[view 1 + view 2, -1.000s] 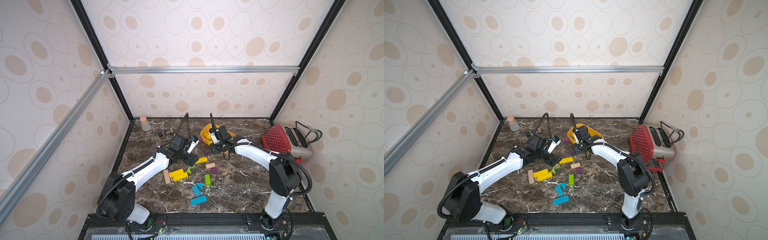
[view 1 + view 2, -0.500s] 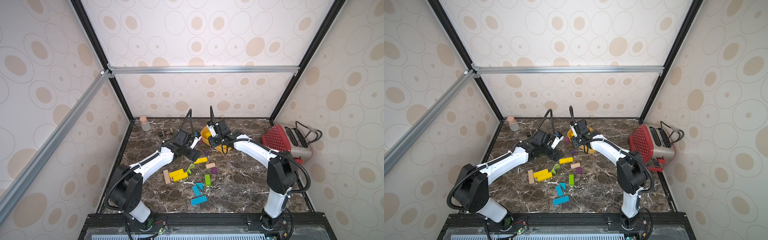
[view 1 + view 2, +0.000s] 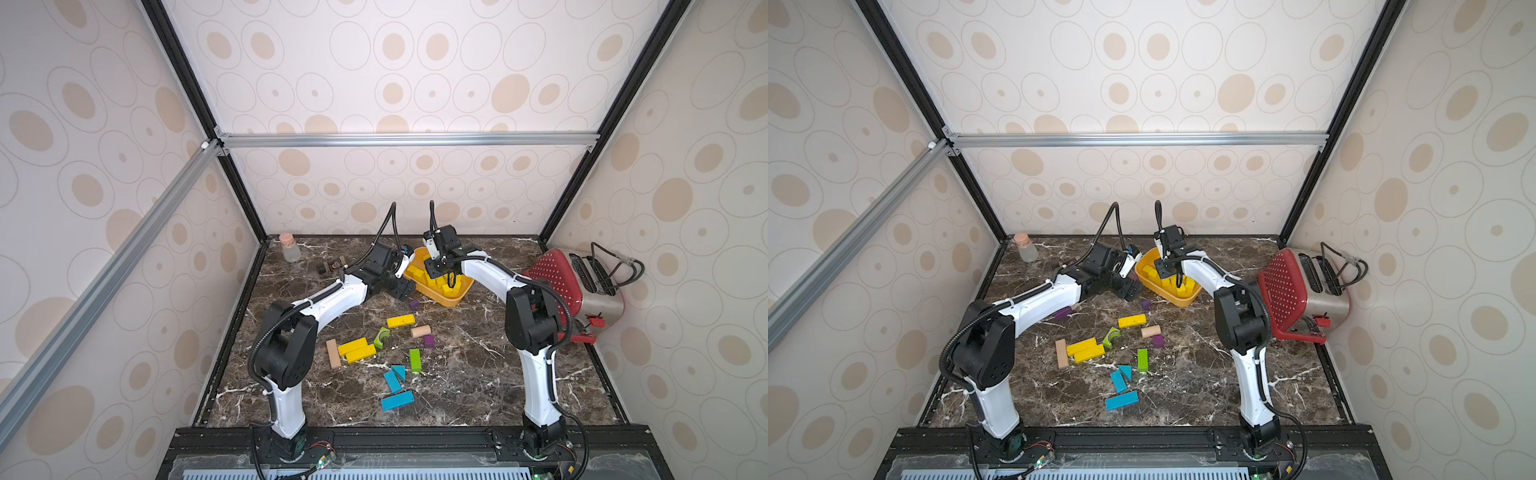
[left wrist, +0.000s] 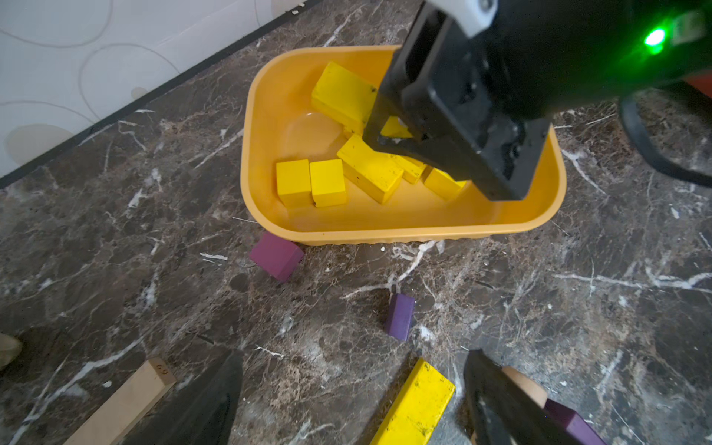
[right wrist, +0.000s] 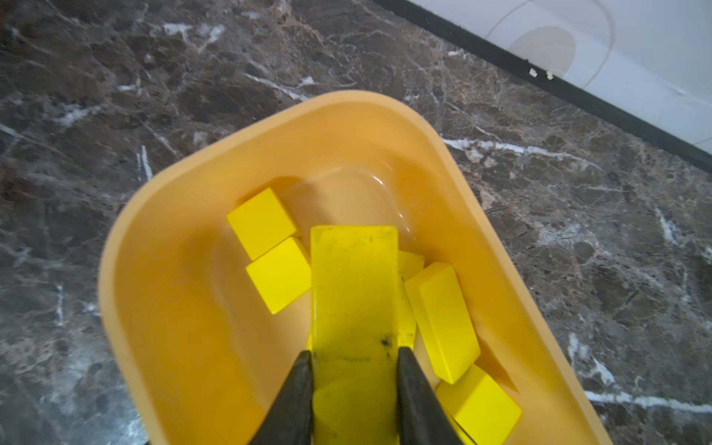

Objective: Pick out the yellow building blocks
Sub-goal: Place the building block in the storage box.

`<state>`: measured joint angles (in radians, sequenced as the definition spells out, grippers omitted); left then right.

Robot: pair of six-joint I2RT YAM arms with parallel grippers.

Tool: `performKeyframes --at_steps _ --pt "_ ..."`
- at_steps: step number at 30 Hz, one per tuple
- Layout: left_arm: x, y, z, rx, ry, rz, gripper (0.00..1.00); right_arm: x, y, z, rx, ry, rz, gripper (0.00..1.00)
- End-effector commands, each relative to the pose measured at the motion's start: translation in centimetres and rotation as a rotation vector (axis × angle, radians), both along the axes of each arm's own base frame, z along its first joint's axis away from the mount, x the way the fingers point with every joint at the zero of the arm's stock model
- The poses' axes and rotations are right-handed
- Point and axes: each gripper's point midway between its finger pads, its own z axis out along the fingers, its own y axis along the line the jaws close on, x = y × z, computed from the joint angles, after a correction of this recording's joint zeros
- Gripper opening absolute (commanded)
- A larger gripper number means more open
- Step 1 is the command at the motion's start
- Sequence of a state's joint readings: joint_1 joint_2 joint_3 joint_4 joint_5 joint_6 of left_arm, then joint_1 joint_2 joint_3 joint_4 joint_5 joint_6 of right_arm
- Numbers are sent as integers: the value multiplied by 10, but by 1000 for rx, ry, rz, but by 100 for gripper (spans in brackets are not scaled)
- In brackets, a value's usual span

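Note:
My right gripper [image 5: 352, 352] is shut on a long yellow bar [image 5: 354, 285] and holds it over the orange-yellow tub [image 5: 127, 308], low among several yellow building blocks [image 5: 262, 223] lying inside. Both top views show this gripper [image 3: 451, 282] [image 3: 1179, 280] above the tub [image 3: 451, 301] [image 3: 1177, 301]. The left gripper [image 4: 352, 356] is open and empty, just left of the tub [image 4: 385, 233] in both top views [image 3: 401, 291] [image 3: 1129, 291]. A yellow bar [image 4: 414, 404] [image 3: 401, 321] lies on the marble below it. Two more yellow bars [image 3: 356, 350] [image 3: 1084, 350] lie side by side further forward.
Purple cubes [image 4: 275, 256] [image 4: 400, 316] lie by the tub's near wall. Beige blocks [image 3: 333, 353] [image 3: 420, 331], lime-green pieces [image 3: 414, 360] [image 3: 381, 336] and blue blocks [image 3: 397, 401] are scattered mid-table. A red toaster [image 3: 582, 286] stands at the right, a corked bottle [image 3: 289, 248] at the back left.
The left gripper has moved back across the table to the tub's side. The right gripper has swung a little further over the tub, still holding the bar.

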<state>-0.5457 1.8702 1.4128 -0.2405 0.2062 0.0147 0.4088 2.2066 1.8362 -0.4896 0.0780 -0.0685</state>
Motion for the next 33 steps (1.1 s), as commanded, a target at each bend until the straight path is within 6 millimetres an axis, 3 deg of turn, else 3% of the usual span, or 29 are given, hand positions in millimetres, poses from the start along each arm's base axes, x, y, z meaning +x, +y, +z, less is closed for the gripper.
performKeyframes --at_steps 1,6,12,18,25,33 --pt "16 -4 13 -72 -14 17 89 6 -7 -4 -54 9 36 14" --pt "30 12 8 -102 10 79 89 14 -15 -19 -86 29 34 16" --pt "37 24 3 -146 36 128 89 25 -8 -24 -96 24 67 19" --pt "36 26 3 -143 35 129 89 36 -14 -24 -134 7 28 52" --pt "30 33 13 -142 17 133 89 32 -11 0 -74 -10 3 55" --pt "8 44 27 -162 18 149 89 9 5 32 37 -8 0 54"
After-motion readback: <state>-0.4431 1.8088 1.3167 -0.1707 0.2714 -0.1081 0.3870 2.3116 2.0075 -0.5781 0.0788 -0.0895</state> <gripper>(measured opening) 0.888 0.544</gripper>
